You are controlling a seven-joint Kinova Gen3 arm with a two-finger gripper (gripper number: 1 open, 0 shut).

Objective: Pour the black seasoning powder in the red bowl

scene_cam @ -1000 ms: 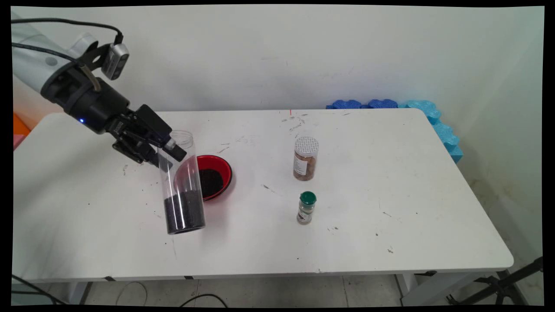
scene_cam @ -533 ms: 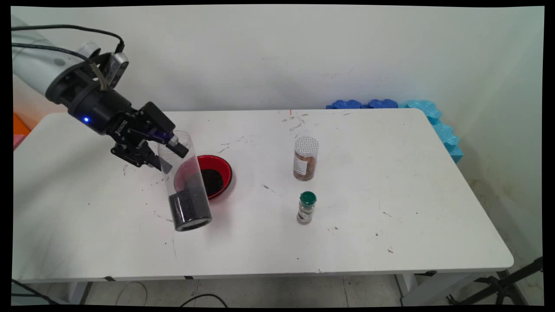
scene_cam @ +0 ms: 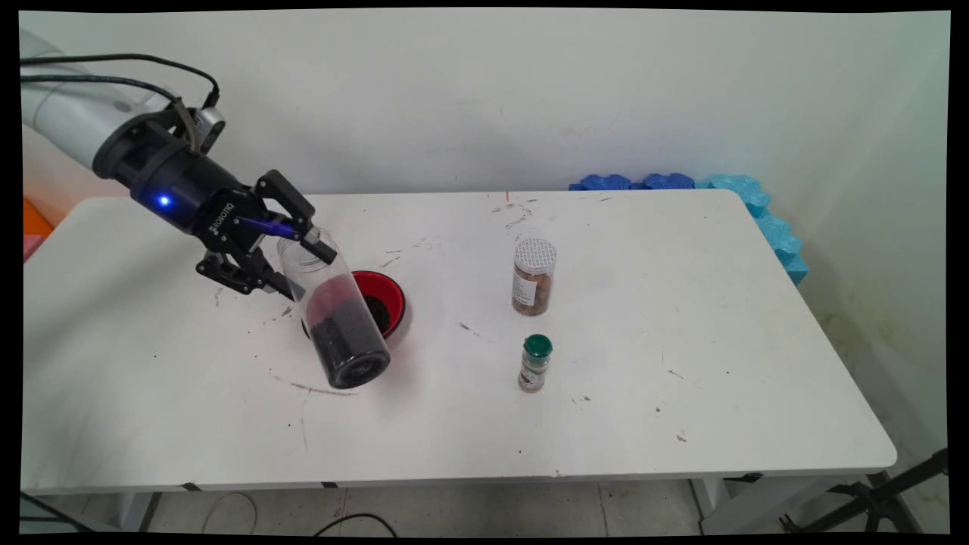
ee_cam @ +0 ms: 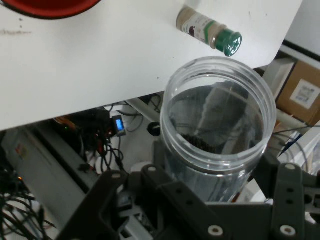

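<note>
- The black two-finger hand (scene_cam: 291, 253) is clamped around the neck of a tall clear plastic jar (scene_cam: 333, 314) holding dark grains, tilted, its base lifted off the white bench (scene_cam: 606, 409).
- A red bowl (scene_cam: 387, 291) of dark grains sits just behind the jar.
- A brown-filled jar with a white lid (scene_cam: 534, 276) and a small green-capped shaker bottle (scene_cam: 535, 362) stand well apart to the right.

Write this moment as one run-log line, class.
tool: shut on clear jar | jar: tilted, dark grains inside, lifted | nearest: red bowl | table: spice jar, green-capped shaker
</note>
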